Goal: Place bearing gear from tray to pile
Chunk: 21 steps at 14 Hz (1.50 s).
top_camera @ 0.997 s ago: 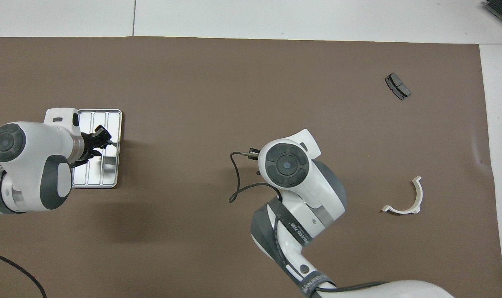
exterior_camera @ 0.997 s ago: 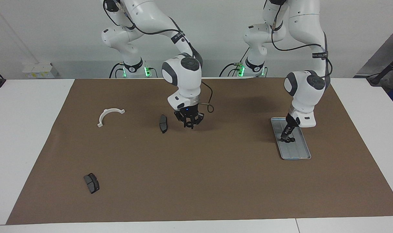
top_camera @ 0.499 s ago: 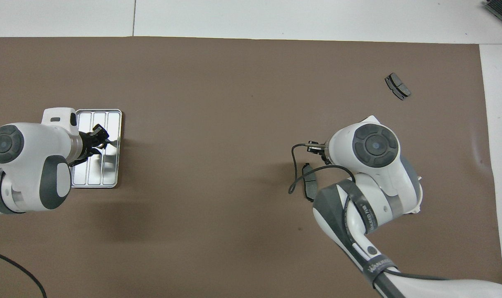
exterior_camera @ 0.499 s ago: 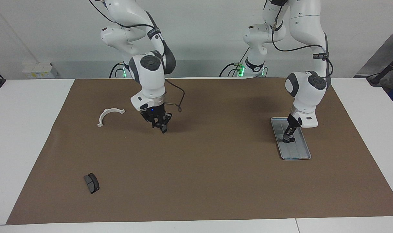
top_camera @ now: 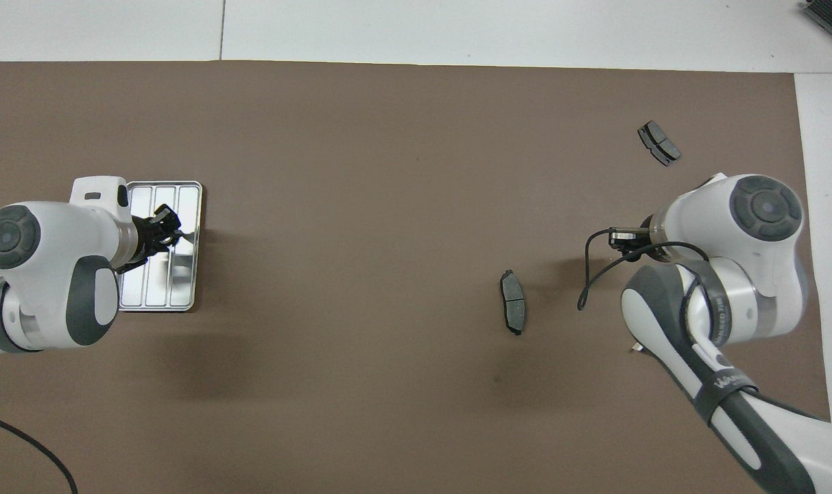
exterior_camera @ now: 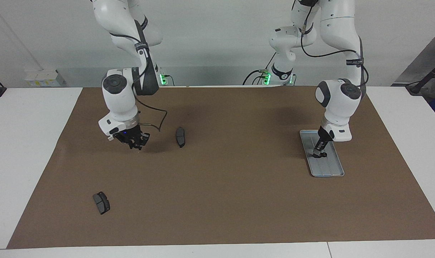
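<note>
Nearest the robots, toward the right arm's end of the desk (exterior_camera: 31,143), the right pincer (exterior_camera: 136,143) hung low over the brown mat (exterior_camera: 239,200), above the spot where only a small white tip of the half-ring bracket (top_camera: 636,348) showed from under the arm in the overhead view. This pincer was partly open; whether it held anything could not be told. Beside it, toward the middle of the mat and apart from it, one dark brake pad (exterior_camera: 180,136) lay flat. At the left arm's end, the silver tray (exterior_camera: 328,168) lay lengthwise on the mat, and the left pincer (exterior_camera: 319,153) reached down into it about midway along. The small dark bearing gear (exterior_camera: 322,154) sat in the tray right at the pincer's tip; it could not be told whether the pincer was closed on it or only touching it. Farthest from the robots, back at the right arm's end, the second brake pad (exterior_camera: 101,202) lay alone, well apart from the other parts of the pile.
</note>
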Available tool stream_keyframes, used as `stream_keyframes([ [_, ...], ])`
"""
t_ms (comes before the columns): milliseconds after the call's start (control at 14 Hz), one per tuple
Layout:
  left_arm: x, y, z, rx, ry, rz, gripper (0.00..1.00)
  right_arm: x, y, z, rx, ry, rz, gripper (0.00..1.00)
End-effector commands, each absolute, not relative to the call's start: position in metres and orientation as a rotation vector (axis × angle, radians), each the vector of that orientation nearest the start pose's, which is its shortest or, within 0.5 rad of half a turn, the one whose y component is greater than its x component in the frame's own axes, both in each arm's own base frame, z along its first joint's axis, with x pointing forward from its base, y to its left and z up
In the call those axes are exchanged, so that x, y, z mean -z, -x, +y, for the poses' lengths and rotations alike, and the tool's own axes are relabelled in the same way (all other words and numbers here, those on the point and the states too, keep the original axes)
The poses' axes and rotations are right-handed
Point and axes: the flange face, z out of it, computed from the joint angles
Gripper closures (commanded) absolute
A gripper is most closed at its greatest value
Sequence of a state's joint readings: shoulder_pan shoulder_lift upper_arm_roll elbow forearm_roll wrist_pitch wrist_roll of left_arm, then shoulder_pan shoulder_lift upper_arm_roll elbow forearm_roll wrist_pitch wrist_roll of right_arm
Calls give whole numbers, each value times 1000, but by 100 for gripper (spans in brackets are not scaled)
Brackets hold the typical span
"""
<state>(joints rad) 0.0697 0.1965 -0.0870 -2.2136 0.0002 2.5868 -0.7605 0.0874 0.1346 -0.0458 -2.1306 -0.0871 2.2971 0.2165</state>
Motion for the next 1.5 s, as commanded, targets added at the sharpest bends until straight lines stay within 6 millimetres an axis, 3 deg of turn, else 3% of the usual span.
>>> stream_keyframes([
  [0,-324,-583,-15,231,2992,-1173,85,-340,-559,-16,47,3158,109,100],
  [214,-338,-589,-48,202,3011,-1129,85,-323,-562,-53,69,3159,99,100],
  [427,-349,-583,-128,200,3018,-1177,85,-310,-562,-64,78,3160,105,100],
  [499,-351,-577,-157,188,3030,-1153,84,-308,-561,-67,75,3160,115,96],
  [570,-352,-568,-187,184,3055,-1099,83,-308,-560,-70,73,3160,122,81],
  [712,-353,-547,-242,181,3113,-953,80,-307,-560,-71,70,3159,130,38],
  [783,-353,-536,-264,179,3133,-899,80,-307,-560,-70,68,3159,134,26],
  [997,-345,-500,-313,156,3173,-729,78,-312,-563,-68,75,3159,135,8],
  [1211,-336,-475,-341,164,3207,-613,77,-339,-576,-51,156,3159,90,0],
  [1282,-331,-472,-342,156,3209,-575,71,-347,-581,-37,161,3159,54,0],
  [1425,-330,-472,-342,158,3217,-511,37,-363,-587,-19,181,3151,74,0],
])
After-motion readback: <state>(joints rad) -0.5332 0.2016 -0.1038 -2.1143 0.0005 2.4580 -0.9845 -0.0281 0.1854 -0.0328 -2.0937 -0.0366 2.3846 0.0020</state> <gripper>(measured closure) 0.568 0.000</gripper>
